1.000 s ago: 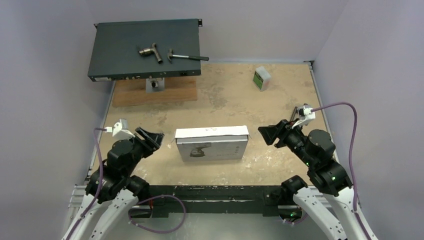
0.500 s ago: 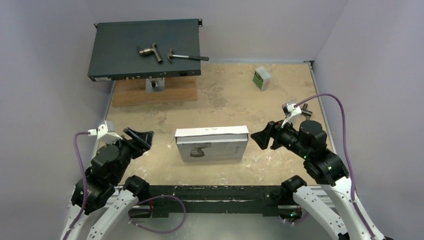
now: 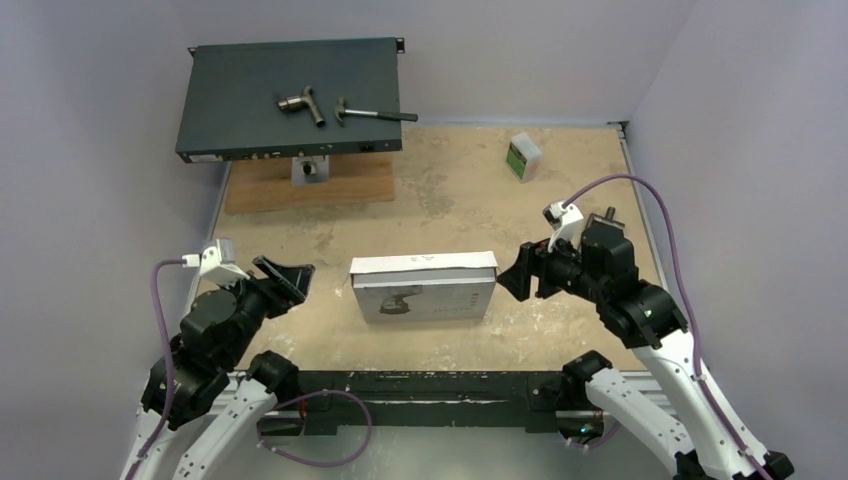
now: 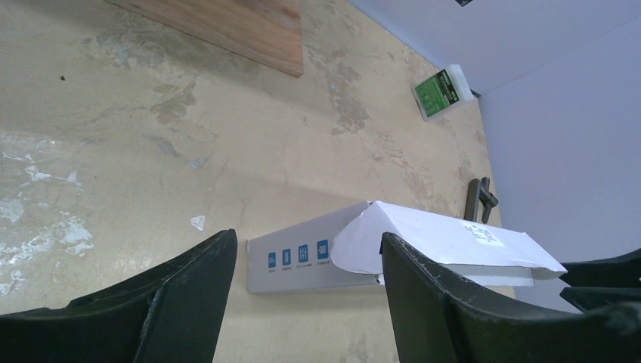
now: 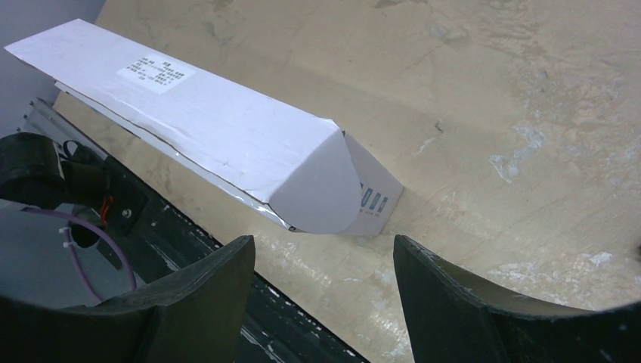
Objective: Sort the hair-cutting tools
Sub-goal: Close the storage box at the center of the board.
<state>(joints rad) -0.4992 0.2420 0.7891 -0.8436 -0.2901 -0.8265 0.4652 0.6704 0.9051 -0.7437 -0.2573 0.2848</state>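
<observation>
A white and grey cardboard box [image 3: 424, 285] with a clipper pictured on its front lies at the table's near middle, its top flap closed over it. No clipper or comb attachment shows; the hair-cutting tools are out of view. My left gripper [image 3: 288, 277] is open and empty, just left of the box. My right gripper [image 3: 520, 272] is open and empty, close to the box's right end. In the left wrist view the box's end [image 4: 302, 257] shows between the open jaws of the gripper [image 4: 306, 249]. In the right wrist view the box [image 5: 227, 128] lies just ahead of the gripper [image 5: 321, 246].
A dark flat case [image 3: 250, 110] sits raised on a wooden board [image 3: 308, 185] at the back left. It carries a hammer [image 3: 375, 114] and a pipe fitting [image 3: 302, 103]. A white and green bottle [image 3: 523, 157] stands back right. A dark T-shaped handle [image 4: 480, 198] lies right of the box.
My right gripper has moved left, closer to the box's right end. My left arm has drawn back a little to the left. Both stay open; the box has not moved.
</observation>
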